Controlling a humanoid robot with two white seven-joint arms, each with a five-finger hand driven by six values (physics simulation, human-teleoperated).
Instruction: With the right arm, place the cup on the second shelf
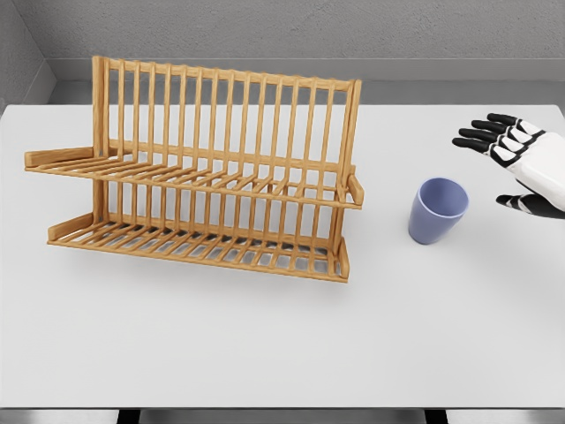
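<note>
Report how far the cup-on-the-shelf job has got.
Nothing is done yet: the blue cup stands upright on the white table, to the right of the wooden rack and apart from it. In hand: the right hand is to the cup's right, fingers spread, holding nothing. Left: grasp the cup, lift it and set it on the rack's second shelf, which is bare.

Bare simulated test space: white table (265,353), grey walls, wooden dish rack (203,177).
</note>
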